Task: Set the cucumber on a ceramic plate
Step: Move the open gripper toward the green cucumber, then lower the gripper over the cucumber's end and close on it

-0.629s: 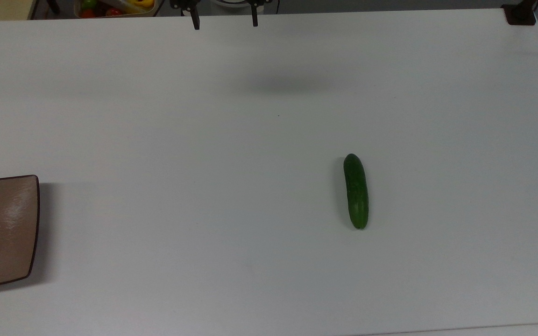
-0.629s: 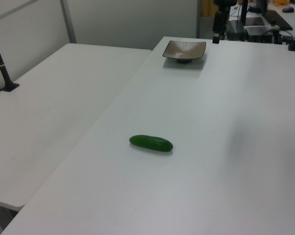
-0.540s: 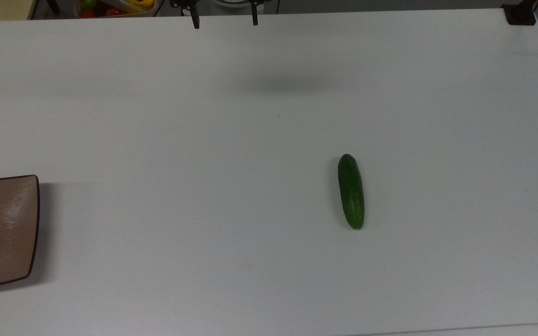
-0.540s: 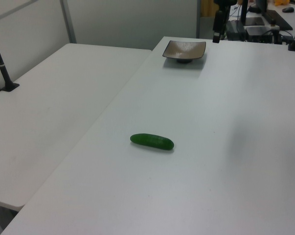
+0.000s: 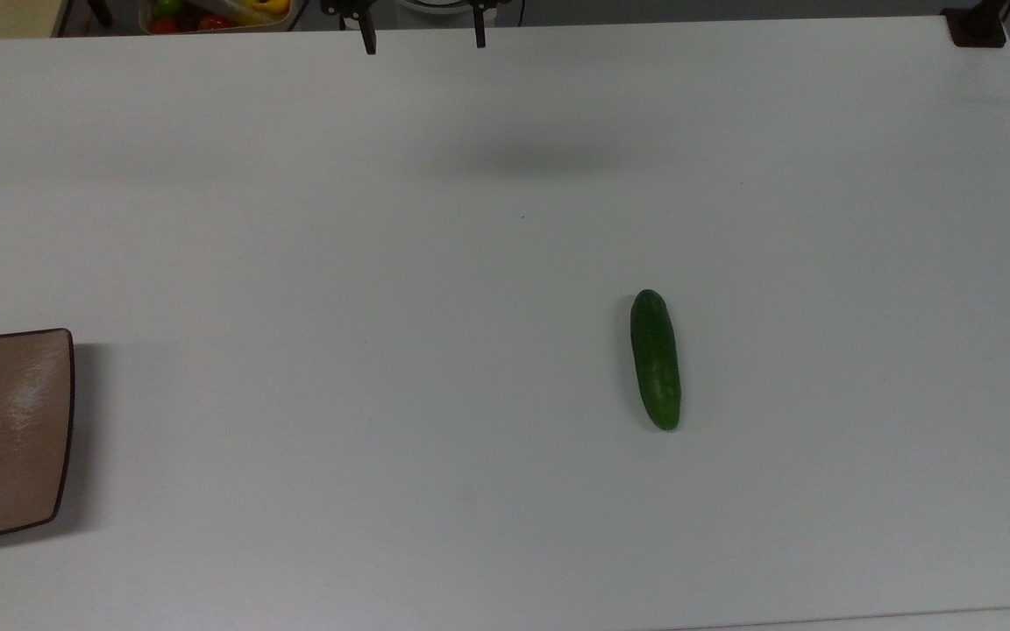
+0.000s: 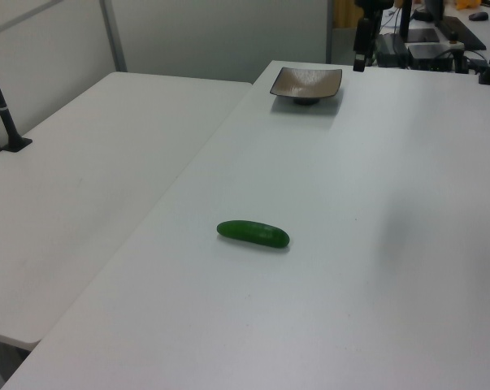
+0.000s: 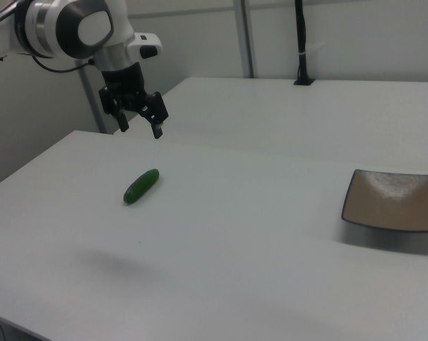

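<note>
On the white table (image 5: 505, 491):
Cucumber (image 5: 655, 359): lies flat on the bare tabletop, well apart from the plate.
Ceramic plate (image 7: 392, 201): empty, at the top view's left edge.
Gripper (image 7: 138, 121): raised above the table, fingers (image 5: 369, 39) spread wide, holding and touching nothing.
Arm (image 7: 72, 27): white, at the right view's upper left.
Markings: no legible writing.

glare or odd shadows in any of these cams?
Top view: white glare streak on the ceramic plate, which casts a shadow along its right rim; a soft dark patch on the table below the gripper. Right view: faint sheen on the plate, blurry shadow patch near the front edge. Left view: even light, thin shadow under the cucumber.
</note>
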{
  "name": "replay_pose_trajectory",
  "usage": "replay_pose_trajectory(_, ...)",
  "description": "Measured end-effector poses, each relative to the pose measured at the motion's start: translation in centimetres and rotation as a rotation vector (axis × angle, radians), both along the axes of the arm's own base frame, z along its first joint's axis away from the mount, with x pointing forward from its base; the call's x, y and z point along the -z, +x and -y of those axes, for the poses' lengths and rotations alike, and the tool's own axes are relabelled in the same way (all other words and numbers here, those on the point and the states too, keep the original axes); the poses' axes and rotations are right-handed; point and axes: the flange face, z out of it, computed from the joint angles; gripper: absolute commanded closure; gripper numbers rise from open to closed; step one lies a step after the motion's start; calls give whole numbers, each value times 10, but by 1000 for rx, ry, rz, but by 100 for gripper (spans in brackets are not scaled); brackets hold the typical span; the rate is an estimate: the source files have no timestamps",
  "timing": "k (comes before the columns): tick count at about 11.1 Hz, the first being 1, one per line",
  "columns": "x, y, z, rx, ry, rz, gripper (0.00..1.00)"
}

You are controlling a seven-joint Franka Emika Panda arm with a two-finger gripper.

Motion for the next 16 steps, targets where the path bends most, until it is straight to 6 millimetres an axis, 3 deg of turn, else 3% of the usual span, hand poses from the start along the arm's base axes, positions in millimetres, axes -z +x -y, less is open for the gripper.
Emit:
replay_pose_trajectory(4,14,5,-10,-20,-1,-25,0)
replay_pose_trajectory(9,63,39,-44,-37,11,2,0)
replay_pose_trajectory(11,60,41,-60,-4,21,17,0)
replay_pose_trajectory(14,43,42,-116,-12,24,61,0)
replay_pose_trajectory(16,45,52,-152,23,31,117,0)
